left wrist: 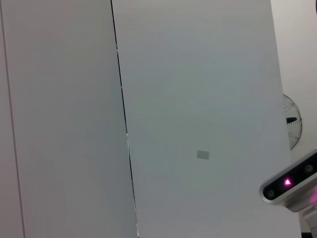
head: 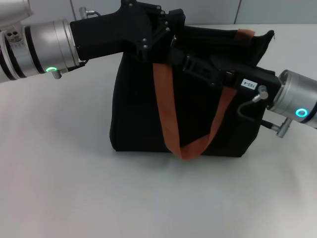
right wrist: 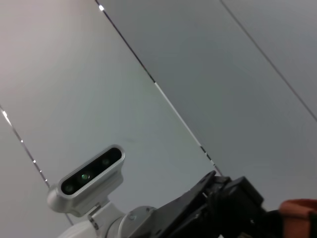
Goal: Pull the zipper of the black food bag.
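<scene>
Both pincers atop black food bag (head: pixel 148 114)

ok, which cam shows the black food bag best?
Head view: the whole black food bag stands on the table, both hands at its top. Right wrist view catches only an orange strap corner; left wrist view shows none.

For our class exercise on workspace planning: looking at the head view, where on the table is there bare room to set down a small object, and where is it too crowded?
Bare table lies in front of the black food bag and to its left, below the left arm. It is crowded at the bag's top, where the left end effector and the right end effector meet by the orange strap.
</scene>
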